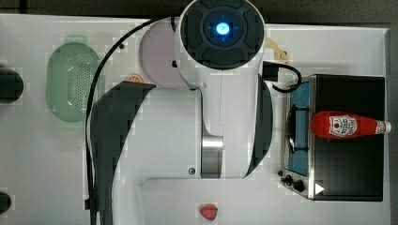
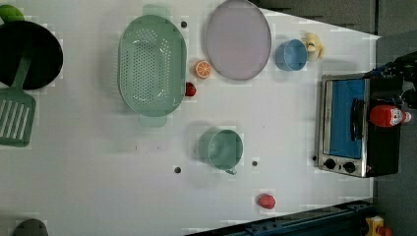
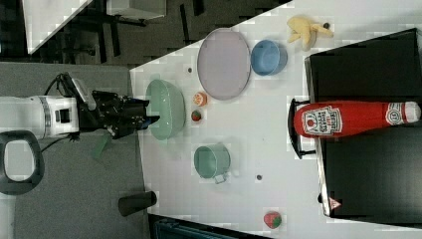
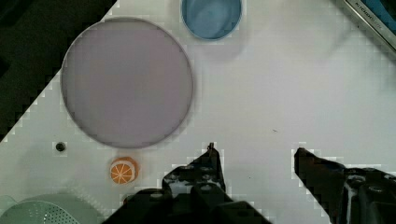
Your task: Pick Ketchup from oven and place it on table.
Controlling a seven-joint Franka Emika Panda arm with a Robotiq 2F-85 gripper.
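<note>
Right view, Ketchup [image 3: 348,119] atop oven [image 3: 368,149], label unreadable

Robot arm [image 1: 220,93] hiding much of the table [image 1: 42,154] in the top view, strawberry [image 1: 209,212] near the picture's lower edge

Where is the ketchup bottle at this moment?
The ketchup bottle lies on its side on the black top of the oven, at the top view's right, its white cap pointing away from the oven's glass door.
</note>
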